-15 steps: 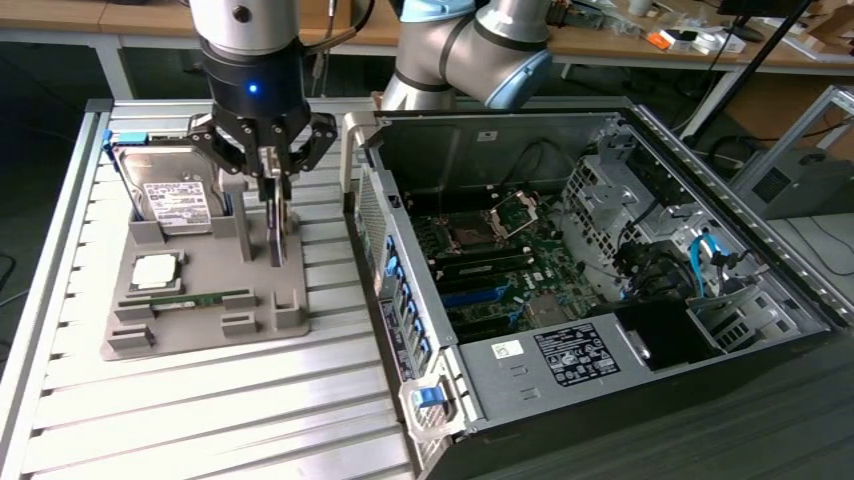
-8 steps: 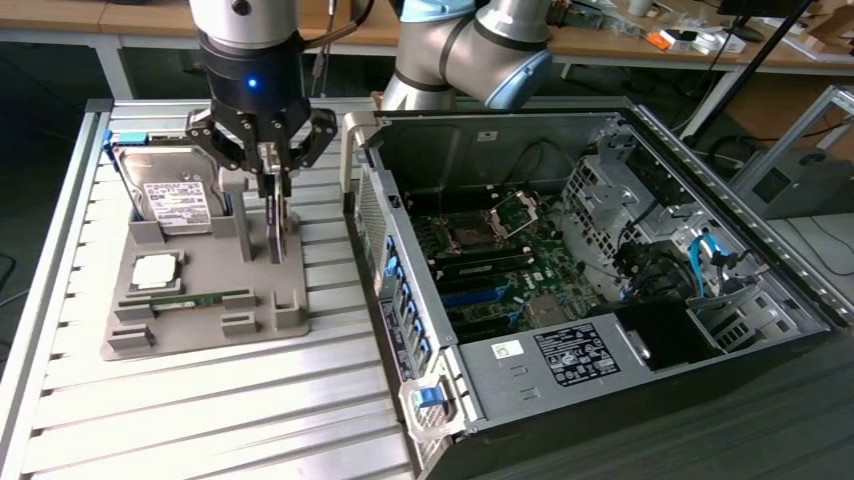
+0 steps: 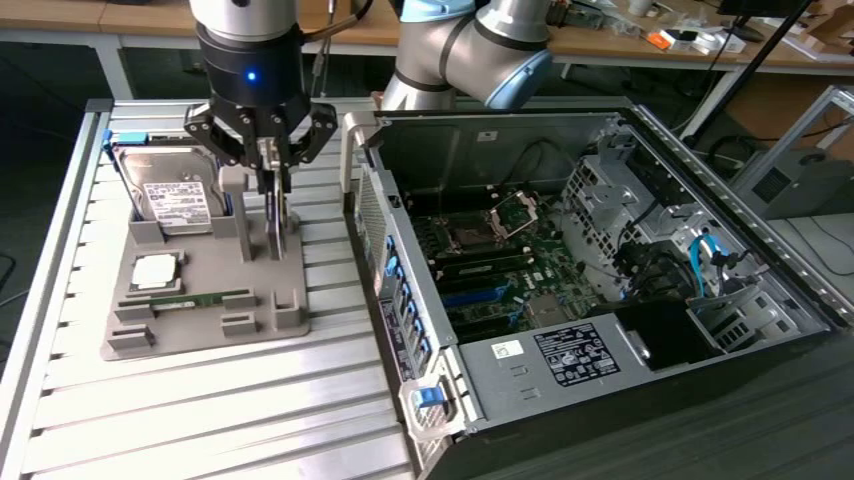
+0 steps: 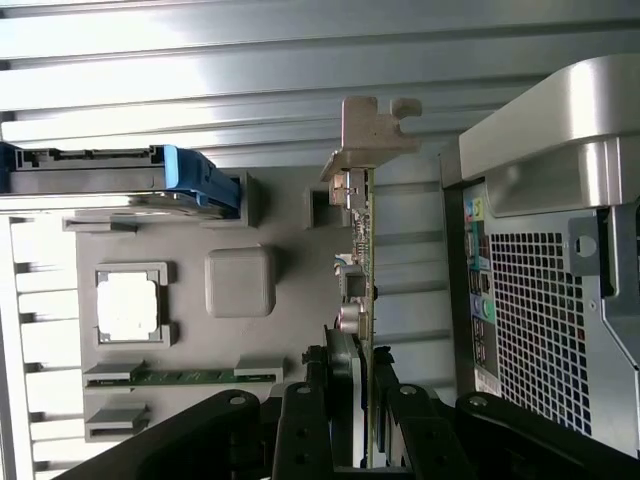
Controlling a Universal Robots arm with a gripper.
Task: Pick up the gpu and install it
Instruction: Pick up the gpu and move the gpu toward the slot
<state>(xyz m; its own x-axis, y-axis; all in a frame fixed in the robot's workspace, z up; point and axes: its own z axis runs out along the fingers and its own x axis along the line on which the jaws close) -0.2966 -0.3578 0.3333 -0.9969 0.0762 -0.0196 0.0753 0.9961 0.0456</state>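
I have the end effector (image 3: 271,165) (image 4: 362,405) clamped on the top edge of the gpu (image 3: 275,225) (image 4: 362,260), a finger on each face. The card stands on edge straight beneath it, its lower edge down at the grey holder (image 3: 200,325) (image 4: 290,290) on the desk (image 3: 200,410), with the pale bracket (image 4: 368,135) at one end. The hard drive (image 3: 174,190) (image 4: 90,170) sits just beside the end effector on the exterior view's left, and the open computer case (image 3: 534,360) (image 4: 545,320) lies near on the other side.
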